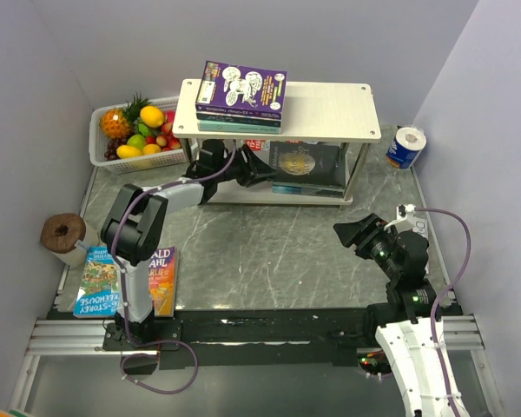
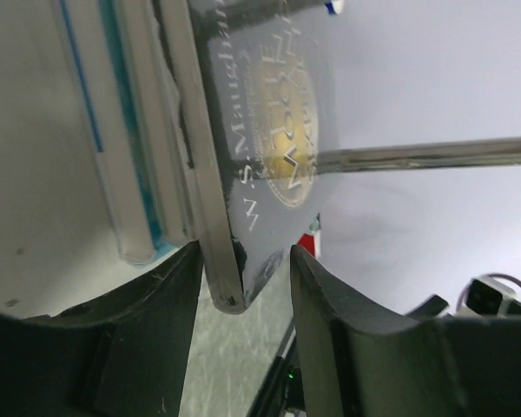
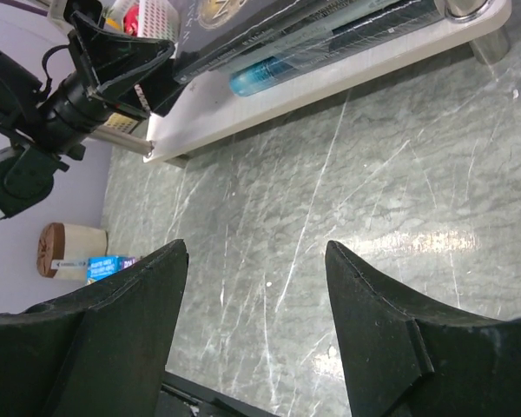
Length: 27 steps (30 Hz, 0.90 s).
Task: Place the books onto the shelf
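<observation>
Presently the left gripper [image 2: 246,261] is part open around the black book [image 1: 308,161] on the shelf [image 1: 330,104]'s lower board, while the right gripper [image 3: 256,261] hangs spread.

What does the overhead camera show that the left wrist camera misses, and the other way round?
Only the overhead view: the fruit basket, the purple book on the shelf's top board, and a blue book and an orange book by the left arm's base. Only the left wrist view: the legible author's name on the black book, whose corner sits between the fingers of the left gripper. Both: that black book, lying on the lower board, and the left gripper.
</observation>
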Tool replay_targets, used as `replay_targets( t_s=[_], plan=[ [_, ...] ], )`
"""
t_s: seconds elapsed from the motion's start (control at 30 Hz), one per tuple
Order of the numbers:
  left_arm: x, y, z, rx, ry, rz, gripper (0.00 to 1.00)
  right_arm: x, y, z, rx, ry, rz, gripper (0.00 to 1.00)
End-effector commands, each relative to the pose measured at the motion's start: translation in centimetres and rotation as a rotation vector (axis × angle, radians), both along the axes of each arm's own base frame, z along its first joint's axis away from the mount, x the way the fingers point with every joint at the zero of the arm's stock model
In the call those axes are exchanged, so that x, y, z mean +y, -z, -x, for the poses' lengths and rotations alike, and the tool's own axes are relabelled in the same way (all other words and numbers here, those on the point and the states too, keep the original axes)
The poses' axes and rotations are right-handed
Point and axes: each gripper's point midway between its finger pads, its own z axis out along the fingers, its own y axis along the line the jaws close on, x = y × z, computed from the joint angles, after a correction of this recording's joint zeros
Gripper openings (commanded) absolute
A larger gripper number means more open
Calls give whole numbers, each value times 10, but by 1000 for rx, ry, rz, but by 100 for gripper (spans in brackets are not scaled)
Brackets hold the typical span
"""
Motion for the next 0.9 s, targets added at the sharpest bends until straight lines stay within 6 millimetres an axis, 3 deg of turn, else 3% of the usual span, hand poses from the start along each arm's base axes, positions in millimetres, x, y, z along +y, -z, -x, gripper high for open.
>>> replay_targets(
  t_s=[0.0,0.4,0.87],
  plan=[
    [14,-37,-16,-128,-72,-56,50,0,-10,-6,-50,0,-6,72],
    [32,-46,-21,-202,-191,-92,49,1,-6,-7,-42,-2,-16,72],
    [3,-40,-14,-207,-134,-44,34,-11,-18,-10,-50,69,10,71]
  ],
)
